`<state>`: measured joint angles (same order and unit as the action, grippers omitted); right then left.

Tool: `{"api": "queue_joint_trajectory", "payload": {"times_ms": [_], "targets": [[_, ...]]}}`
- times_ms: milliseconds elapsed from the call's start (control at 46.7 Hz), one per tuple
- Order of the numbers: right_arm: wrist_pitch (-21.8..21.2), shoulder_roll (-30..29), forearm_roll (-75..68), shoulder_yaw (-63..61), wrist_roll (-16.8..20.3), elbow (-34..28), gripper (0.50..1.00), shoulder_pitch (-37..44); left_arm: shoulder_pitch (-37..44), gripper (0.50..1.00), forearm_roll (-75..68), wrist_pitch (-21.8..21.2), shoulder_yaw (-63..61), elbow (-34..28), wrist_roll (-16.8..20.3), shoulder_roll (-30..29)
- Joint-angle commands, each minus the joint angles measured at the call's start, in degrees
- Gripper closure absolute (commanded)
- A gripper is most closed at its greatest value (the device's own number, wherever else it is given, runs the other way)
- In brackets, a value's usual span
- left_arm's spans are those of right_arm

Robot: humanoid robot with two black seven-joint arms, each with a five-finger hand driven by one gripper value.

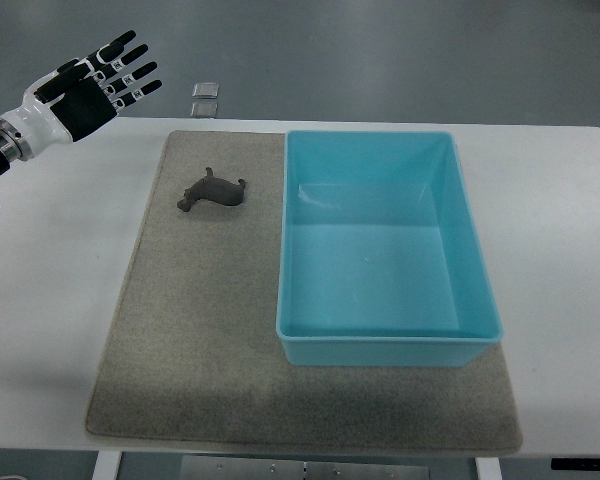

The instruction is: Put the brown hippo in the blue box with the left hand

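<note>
1 brown hippo (pixel 212 191) beside 1 blue box (pixel 384 341) (left hand (pixel 98 82) spread).

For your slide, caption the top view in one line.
Open left hand hovers far-left of brown hippo lying on mat beside empty blue box.

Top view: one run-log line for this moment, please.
left hand open, raised far-left | small brown toy hippo on grey mat, ungrasped | blue plastic box empty | right: not in view
</note>
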<state>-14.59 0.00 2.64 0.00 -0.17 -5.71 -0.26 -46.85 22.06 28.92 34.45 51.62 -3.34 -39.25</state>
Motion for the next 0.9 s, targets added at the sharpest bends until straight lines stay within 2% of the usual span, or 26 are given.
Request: {"api": "queue_joint_trajectory", "payload": {"times_ms": [0, 600, 685, 835, 878], "targets": [[0.0, 0.0, 0.0, 0.0, 0.0, 0.0, 0.564, 0.0, 0.0, 0.5, 0.0, 0.0, -0.1, 0.1, 0.0, 0.0], [0.0, 0.0, 0.0, 0.0, 0.0, 0.0, 0.564, 0.0, -0.6, 0.5, -2.0, -1.4, -0.2, 0.2, 0.2, -0.2], [0.0, 0.0, 0.0, 0.0, 0.0, 0.0, 0.564, 0.0, -0.8, 0.5, -7.8, -1.5, -0.2, 0.4, 1.8, -0.2], [0.0, 0.0, 0.0, 0.0, 0.0, 0.0, 0.564, 0.0, -1.7, 0.5, -20.1, -1.8, 0.1, 0.1, 9.5, -0.3], [0.0, 0.0, 0.0, 0.0, 0.0, 0.0, 0.564, 0.0, -1.9, 0.501, -22.5, -1.9, 0.0, 0.1, 10.5, -0.4]]}}
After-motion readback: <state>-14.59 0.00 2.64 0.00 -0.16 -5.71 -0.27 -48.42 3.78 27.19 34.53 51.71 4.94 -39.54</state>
